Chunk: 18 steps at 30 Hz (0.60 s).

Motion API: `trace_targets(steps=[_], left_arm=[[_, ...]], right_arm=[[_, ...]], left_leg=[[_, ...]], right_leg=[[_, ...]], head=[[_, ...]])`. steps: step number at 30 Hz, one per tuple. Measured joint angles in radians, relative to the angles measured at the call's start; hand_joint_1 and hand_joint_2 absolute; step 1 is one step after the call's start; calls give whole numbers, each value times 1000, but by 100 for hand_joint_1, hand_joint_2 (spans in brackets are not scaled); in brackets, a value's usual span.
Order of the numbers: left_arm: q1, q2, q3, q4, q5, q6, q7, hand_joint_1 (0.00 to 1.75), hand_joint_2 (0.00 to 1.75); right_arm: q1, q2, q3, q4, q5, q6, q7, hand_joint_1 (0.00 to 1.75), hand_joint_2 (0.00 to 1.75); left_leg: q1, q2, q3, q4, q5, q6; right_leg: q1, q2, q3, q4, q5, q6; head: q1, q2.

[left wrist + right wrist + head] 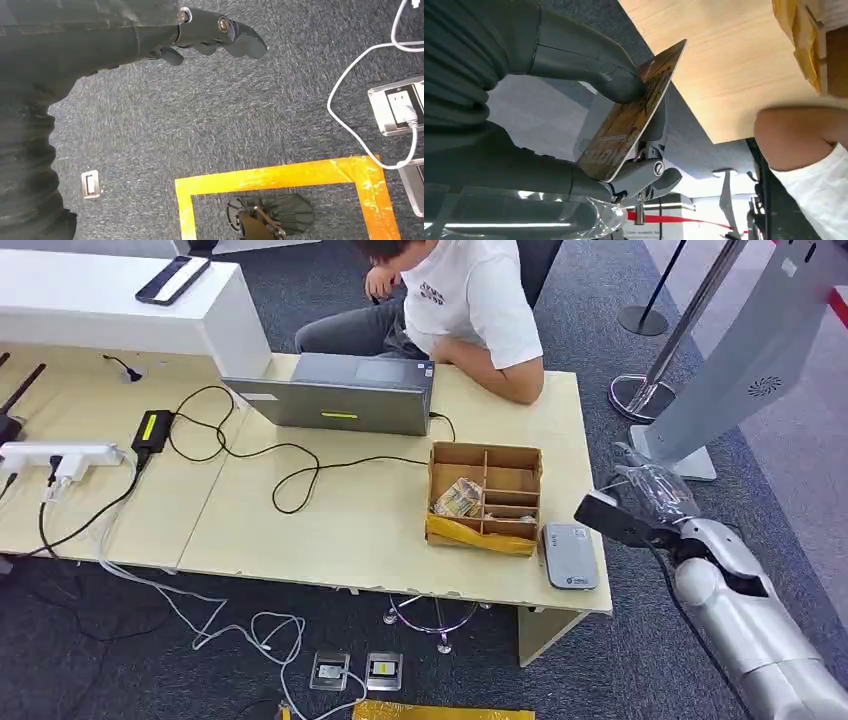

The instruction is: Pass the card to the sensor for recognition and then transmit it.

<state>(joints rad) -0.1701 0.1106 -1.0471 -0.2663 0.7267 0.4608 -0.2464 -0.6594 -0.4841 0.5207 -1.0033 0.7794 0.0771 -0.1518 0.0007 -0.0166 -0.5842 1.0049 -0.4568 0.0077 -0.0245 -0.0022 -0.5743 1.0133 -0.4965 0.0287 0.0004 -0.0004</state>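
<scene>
We see the right robot hand [589,125] gripping the card [631,117], a brown patterned one, pinched between the thick thumb on one face and the darker fingers [649,175] behind the other. In the head view this right robot hand [640,505] hangs off the right end of the tabletop [340,525], beyond its edge and over the carpet, with the card's dark edge pointing back toward the tabletop. The sensor [570,556], a flat grey reader, lies at the front right corner of the tabletop, just beside a cardboard box [486,498] with dividers (some packets sit in its left compartments). The card is near the sensor but apart from it.

The left robot hand [210,37] hangs over the grey carpet, its dark fingers wide open with nothing in them.

A person [455,300] in a white shirt leans on the far edge of the tabletop behind an open grey laptop [335,392], from which black cables trail toward the left end.
</scene>
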Motion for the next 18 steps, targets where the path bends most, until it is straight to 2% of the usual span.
trace_targets(steps=[6, 18], left_arm=[[0, 0, 0, 0, -3, 0, 0, 0, 175], [-1, 0, 0, 0, -10, -2, 0, 0, 175]], right_arm=[[72, 0, -39, -29, 5, 10, 16, 175, 175], [122, 0, -89, -52, 8, 13, 19, 175, 175]], left_leg=[[0, 0, 0, 0, 0, 0], [0, 0, 0, 0, 0, 0]], right_leg=[[0, 0, 0, 0, 0, 0], [0, 0, 0, 0, 0, 0]], head=[[0, 0], [0, 0]])
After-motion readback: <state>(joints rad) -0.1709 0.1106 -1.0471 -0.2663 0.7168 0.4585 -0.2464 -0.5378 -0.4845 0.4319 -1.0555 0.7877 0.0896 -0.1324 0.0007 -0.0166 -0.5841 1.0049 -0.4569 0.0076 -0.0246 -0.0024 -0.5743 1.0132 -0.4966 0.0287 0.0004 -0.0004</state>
